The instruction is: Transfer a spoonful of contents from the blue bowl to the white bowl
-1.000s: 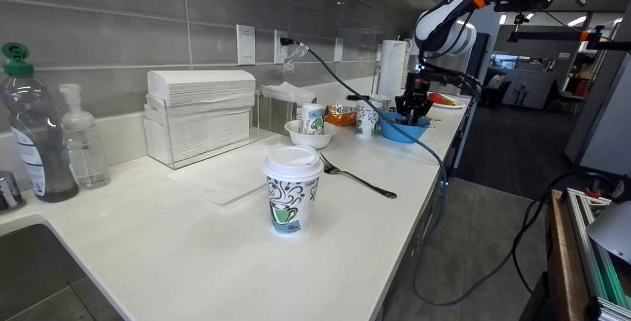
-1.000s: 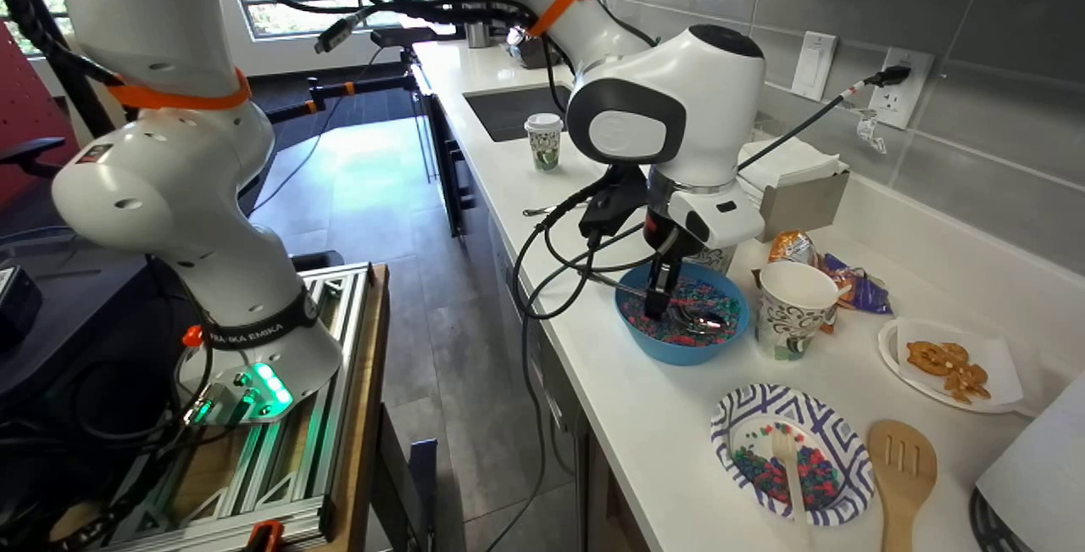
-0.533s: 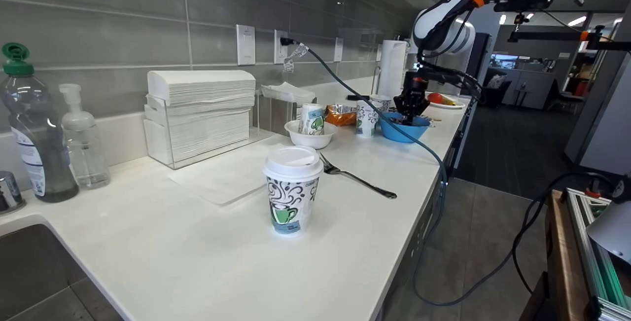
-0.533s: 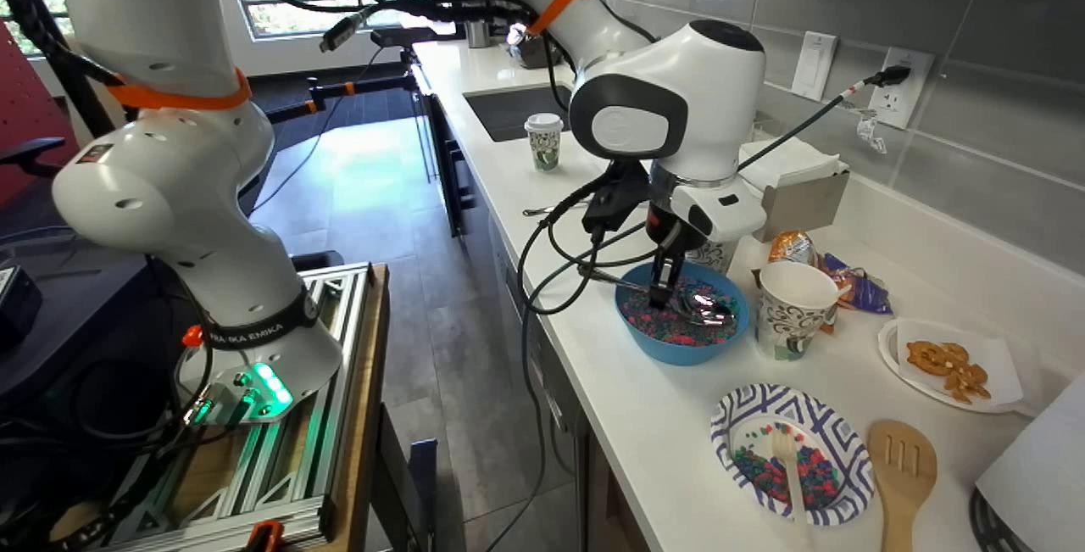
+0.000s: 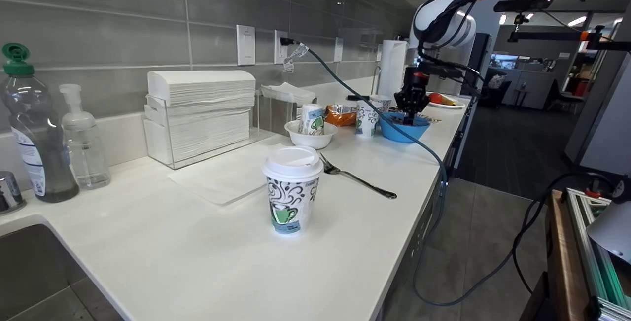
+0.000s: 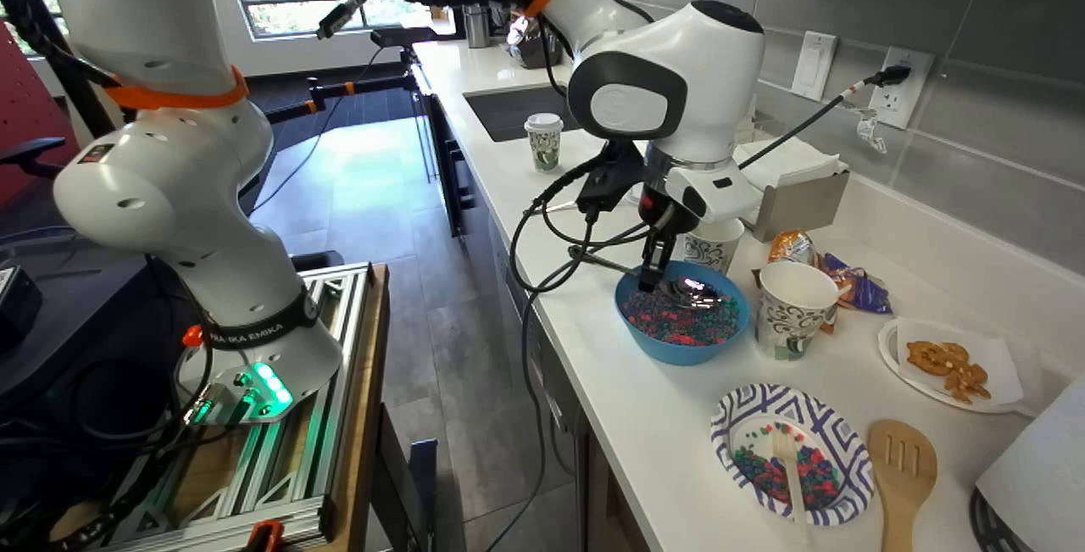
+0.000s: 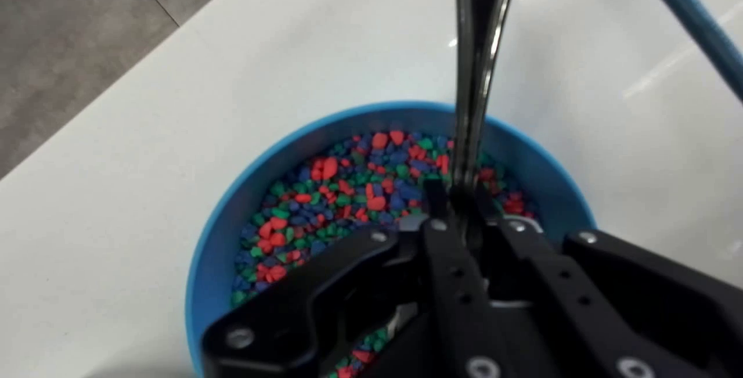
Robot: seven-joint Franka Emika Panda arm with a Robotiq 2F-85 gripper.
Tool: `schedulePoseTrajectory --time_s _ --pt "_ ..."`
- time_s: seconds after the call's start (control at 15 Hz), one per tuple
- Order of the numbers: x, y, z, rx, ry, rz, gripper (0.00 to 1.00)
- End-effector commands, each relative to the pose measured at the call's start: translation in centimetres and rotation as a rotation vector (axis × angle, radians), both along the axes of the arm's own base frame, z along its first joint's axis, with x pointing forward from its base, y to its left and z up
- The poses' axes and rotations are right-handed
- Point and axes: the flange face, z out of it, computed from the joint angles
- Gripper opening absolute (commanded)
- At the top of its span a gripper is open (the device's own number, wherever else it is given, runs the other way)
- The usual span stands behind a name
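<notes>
Spoon point(image 6: 700, 294) clamped by gripper point(image 7: 462, 195) over blue bowl point(image 6: 678, 354) — to be kept level (load indistinct), raised slowly, swung only once clear.

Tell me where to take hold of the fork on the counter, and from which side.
I'd grip the fork mid-handle, coming straight down from above with the jaws closing across it: it lies crosswise on the counter, and its handle is long and slim, whereas the tines spread wider.
</notes>
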Motion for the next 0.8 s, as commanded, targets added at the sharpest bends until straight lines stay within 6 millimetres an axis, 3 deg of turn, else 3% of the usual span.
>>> schedulePoseTrajectory --time_s 0.0,0.33,0.73 --pt "-1.4 0.4 1.5 0.081 0.06 -0.039 0.03" --pt "-2.0 -0.6 3.3 0.216 0.124 -0.088 0.03" --pt "-1.6 -3.5 3.4 0.381 0.205 -0.183 0.03"
